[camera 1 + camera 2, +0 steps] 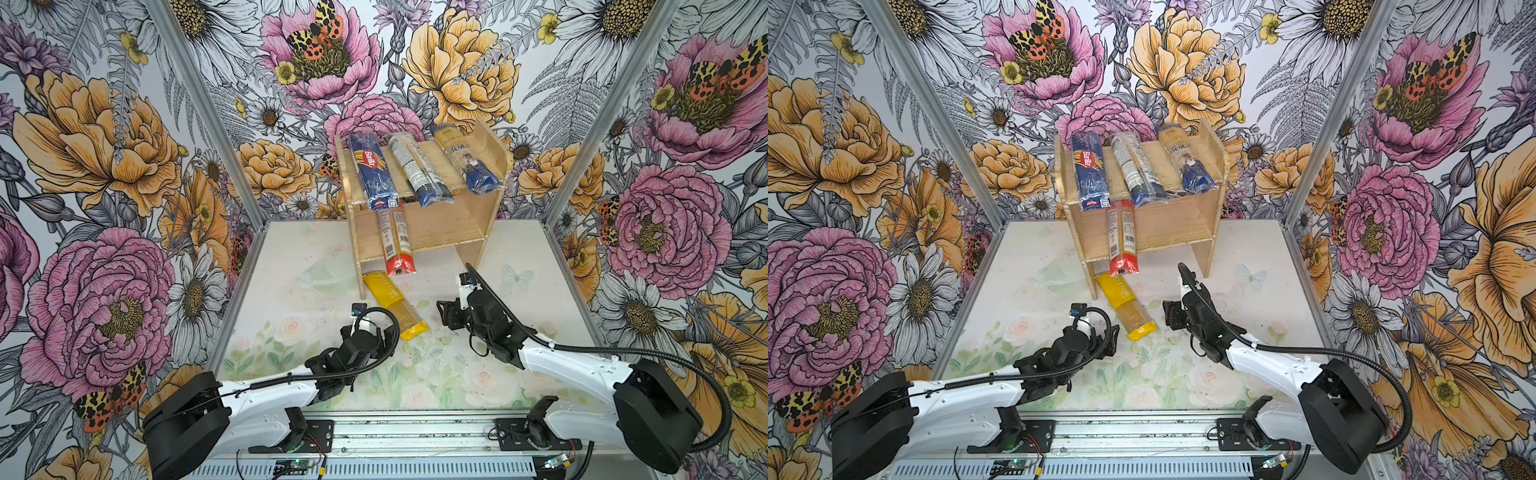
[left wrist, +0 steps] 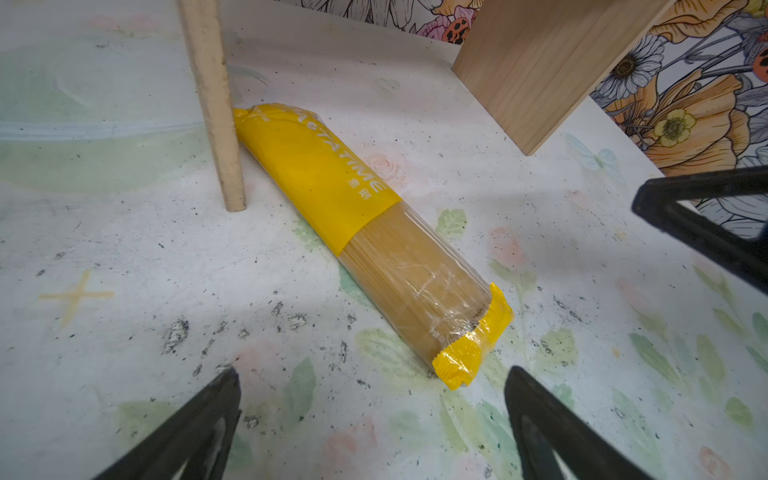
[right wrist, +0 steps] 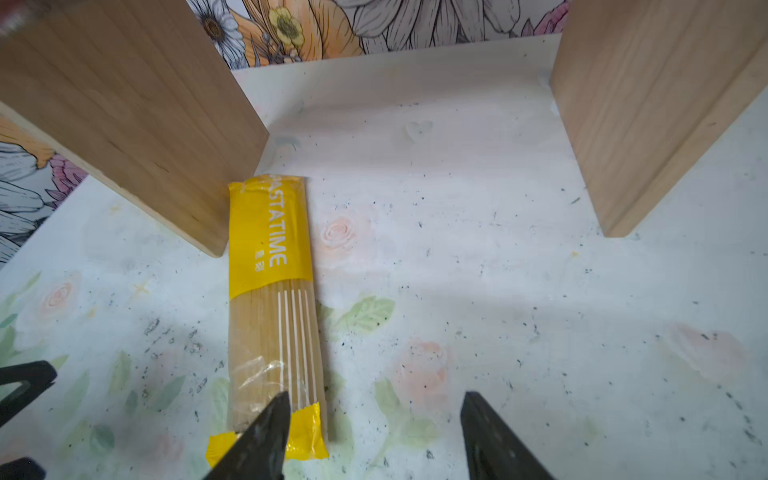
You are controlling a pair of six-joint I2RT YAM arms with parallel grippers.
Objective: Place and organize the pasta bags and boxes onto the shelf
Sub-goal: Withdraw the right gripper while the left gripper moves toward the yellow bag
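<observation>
A yellow-ended pasta pack lies on the table, its far end against the foot of the shelf's left panel. My left gripper is open, with the pack's near end just ahead of its right finger. My right gripper is open to the pack's right, nothing between its fingers. The shelf holds the dark blue Barilla pack, a clear/blue white-label pack and a yellow-and-blue pack on top. A red-ended pack overhangs the lower tier.
The shelf's two wooden side panels stand on the table just beyond the pack. Flowered walls close in the table on three sides. The lower tier is bare to the right of the red-ended pack. A metal rail runs along the front edge.
</observation>
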